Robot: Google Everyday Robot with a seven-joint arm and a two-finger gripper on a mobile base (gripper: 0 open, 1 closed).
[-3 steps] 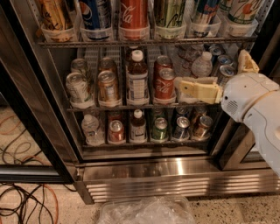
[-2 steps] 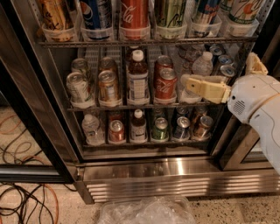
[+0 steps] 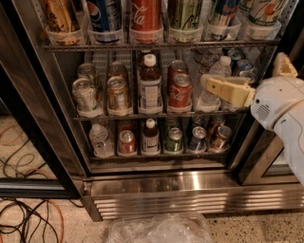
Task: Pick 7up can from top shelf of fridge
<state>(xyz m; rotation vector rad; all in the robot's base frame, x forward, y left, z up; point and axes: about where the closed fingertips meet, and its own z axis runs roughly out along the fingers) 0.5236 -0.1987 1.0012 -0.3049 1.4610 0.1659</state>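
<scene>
The 7up can (image 3: 264, 10), silver-white with green lettering, stands upright in a clear holder at the far right of the top shelf (image 3: 156, 46) of the fridge (image 3: 190, 187); its top is cut off by the frame. My gripper (image 3: 243, 69) is open and empty. It hovers in front of the middle shelf at the right, below and slightly left of the 7up can. One cream finger (image 3: 223, 89) points left across a water bottle, the other (image 3: 284, 64) points up.
On the top shelf also stand a red Coca-Cola can (image 3: 146, 14), an olive-green can (image 3: 185, 13) and a Pepsi can (image 3: 107, 14). Lower racks hold cans and bottles. The dark door frame (image 3: 33, 123) is at left. Cables (image 3: 23, 218) and a plastic bag (image 3: 159, 228) lie on the floor.
My gripper has moved a little to the right and slightly up. The cans and shelves have not moved.
</scene>
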